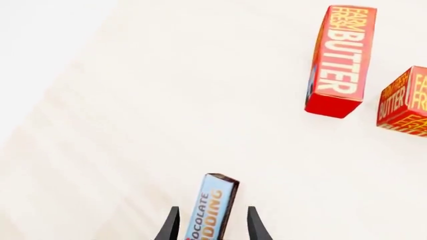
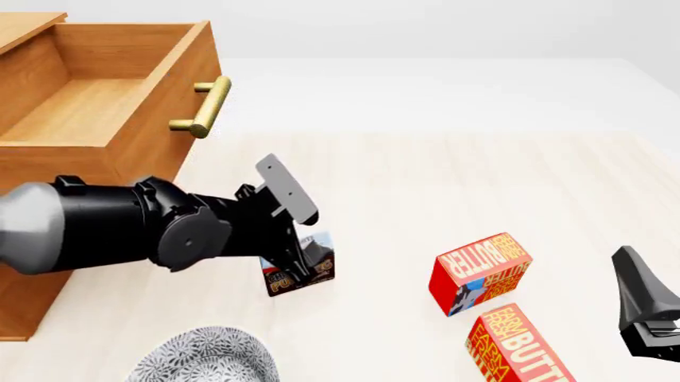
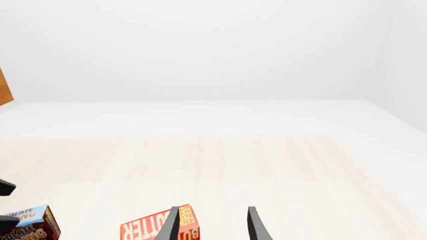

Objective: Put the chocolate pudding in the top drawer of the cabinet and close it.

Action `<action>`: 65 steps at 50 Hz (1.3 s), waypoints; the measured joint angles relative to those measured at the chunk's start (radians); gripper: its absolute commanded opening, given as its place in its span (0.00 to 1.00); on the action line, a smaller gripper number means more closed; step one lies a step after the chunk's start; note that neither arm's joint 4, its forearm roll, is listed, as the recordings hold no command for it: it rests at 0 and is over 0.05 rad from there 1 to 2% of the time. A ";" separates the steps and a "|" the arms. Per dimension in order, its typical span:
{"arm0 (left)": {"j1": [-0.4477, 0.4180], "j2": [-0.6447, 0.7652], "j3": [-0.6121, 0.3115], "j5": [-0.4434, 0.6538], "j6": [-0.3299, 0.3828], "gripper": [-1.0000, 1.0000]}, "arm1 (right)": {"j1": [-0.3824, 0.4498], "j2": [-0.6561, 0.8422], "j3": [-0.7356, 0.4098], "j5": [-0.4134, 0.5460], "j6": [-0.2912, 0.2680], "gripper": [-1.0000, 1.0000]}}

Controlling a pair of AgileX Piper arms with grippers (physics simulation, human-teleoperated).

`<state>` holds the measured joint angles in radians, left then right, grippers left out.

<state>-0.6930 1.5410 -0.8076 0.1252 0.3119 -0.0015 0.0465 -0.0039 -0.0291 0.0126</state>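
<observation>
The chocolate pudding [image 1: 212,207] sits between the fingers of the left claw [image 1: 212,225] near the tabletop [image 2: 447,183], a small, stiff, probably light carton best pinched across its thin faces, while the right claw [image 3: 212,225] hangs open, holding nothing.

3 views share butter boxes [image 2: 479,273].

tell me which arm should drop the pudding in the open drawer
Left. Its gripper already straddles the chocolate pudding, near the open top drawer; the right gripper sits empty, far across.
</observation>
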 measured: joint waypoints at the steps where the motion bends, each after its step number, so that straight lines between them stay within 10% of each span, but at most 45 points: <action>1: 0.002 0.001 0.002 -0.002 0.000 1.00 | 0.000 0.000 0.000 0.000 0.000 1.00; 64: 0.025 0.136 0.036 -0.125 -0.069 1.00 | 0.000 0.000 0.000 0.000 0.000 1.00; 65: 0.025 0.136 0.035 -0.125 -0.073 0.00 | 0.000 0.000 0.000 0.000 0.000 1.00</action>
<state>-0.6683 1.6774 -0.7727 -0.0002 0.2392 -0.0015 0.0465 -0.0039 -0.0291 0.0126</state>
